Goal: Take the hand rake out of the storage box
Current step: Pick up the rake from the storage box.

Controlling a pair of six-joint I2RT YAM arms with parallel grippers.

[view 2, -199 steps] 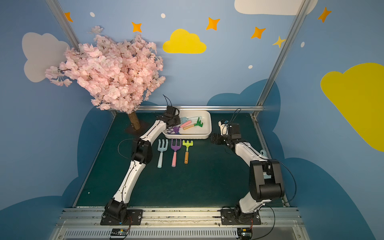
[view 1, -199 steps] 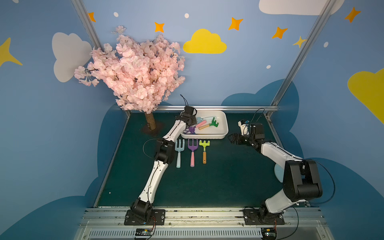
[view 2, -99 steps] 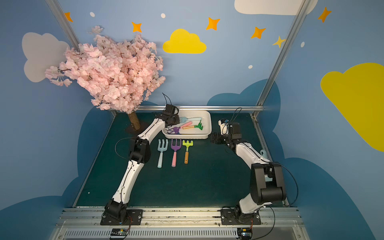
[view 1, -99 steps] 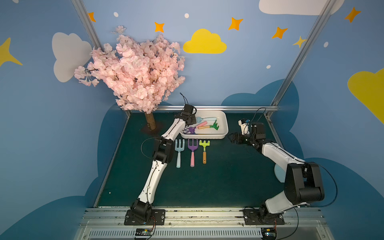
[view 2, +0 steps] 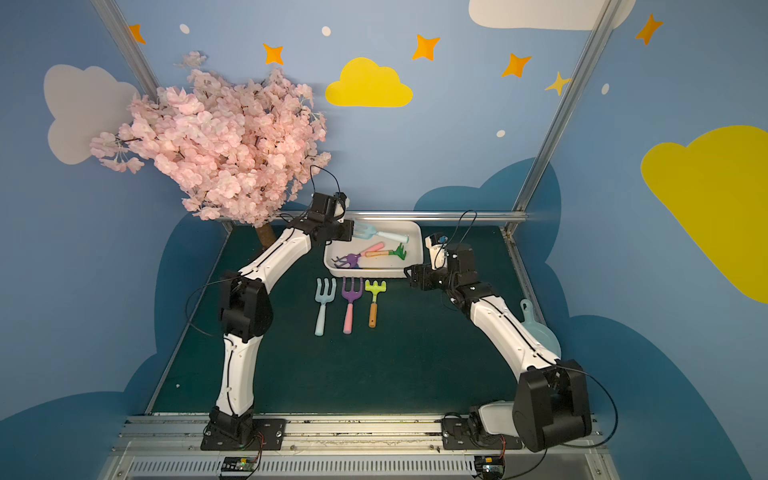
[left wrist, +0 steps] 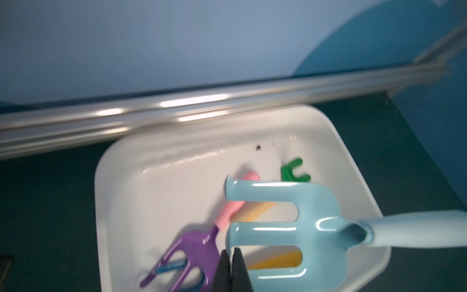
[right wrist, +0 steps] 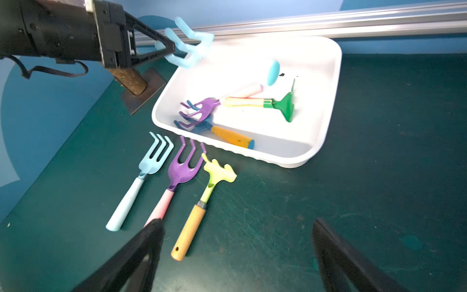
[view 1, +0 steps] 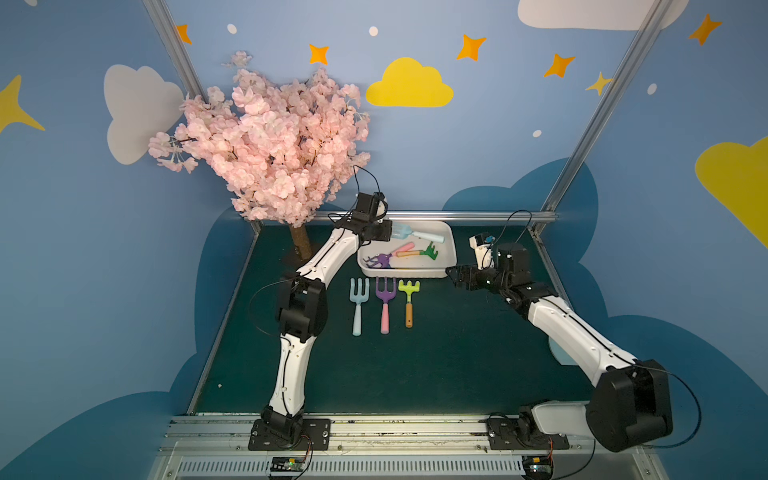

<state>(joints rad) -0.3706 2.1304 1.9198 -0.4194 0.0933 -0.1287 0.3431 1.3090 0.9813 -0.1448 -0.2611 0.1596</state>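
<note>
The white storage box [view 1: 451,250] [view 2: 417,249] stands at the back of the green mat. My left gripper [view 1: 390,237] [view 2: 352,231] [left wrist: 231,252] is shut on an outer tine of a light blue hand rake [view 1: 415,235] [view 2: 380,235] [left wrist: 290,227], which hangs level above the box's far left part. A purple rake [right wrist: 202,108], a green rake [right wrist: 285,106] and a blue rake with an orange handle [right wrist: 231,136] lie in the box [right wrist: 324,121]. My right gripper [view 1: 451,276] [view 2: 411,276] [right wrist: 237,222] stands open just off the box's near right corner, holding nothing.
Three rakes lie side by side on the mat before the box: light blue [view 1: 357,305], purple with a pink handle [view 1: 385,303], yellow-green with a wooden handle [view 1: 409,301]. A pink blossom tree [view 1: 270,145] stands at the back left. A pale blue scoop [view 2: 536,328] lies under the right arm.
My left gripper has lifted the light blue rake a little higher and further left over the box. The right arm's elbow has swung out toward the front right.
</note>
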